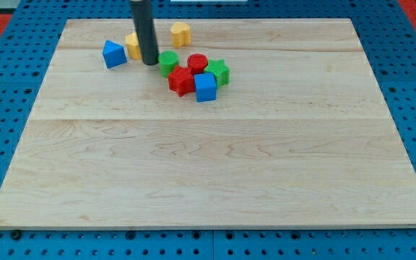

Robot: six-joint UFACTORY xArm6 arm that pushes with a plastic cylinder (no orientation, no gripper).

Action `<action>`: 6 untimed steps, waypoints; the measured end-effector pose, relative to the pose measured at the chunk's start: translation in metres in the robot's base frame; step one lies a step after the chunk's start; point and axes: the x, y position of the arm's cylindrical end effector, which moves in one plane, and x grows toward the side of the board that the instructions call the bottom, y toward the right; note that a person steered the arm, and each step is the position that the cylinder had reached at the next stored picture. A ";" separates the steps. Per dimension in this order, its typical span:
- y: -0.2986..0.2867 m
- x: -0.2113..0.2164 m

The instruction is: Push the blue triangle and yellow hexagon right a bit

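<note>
The blue triangle (113, 54) lies near the board's top left. The yellow hexagon (133, 46) sits just to its right, partly hidden behind the dark rod. My tip (149, 63) rests on the board right beside the hexagon's right side and left of the green cylinder (168, 63). I cannot tell whether the tip touches the hexagon.
A second yellow block (181, 33) lies near the top edge. A cluster sits right of the tip: the green cylinder, a red cylinder (197, 63), a red star-like block (181, 81), a blue cube (205, 87) and a green star-like block (219, 71). The wooden board (208, 166) lies on a blue pegboard.
</note>
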 end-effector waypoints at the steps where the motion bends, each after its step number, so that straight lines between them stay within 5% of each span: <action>1: -0.006 0.000; 3: -0.160 0.022; 4: -0.152 -0.023; 6: -0.032 -0.026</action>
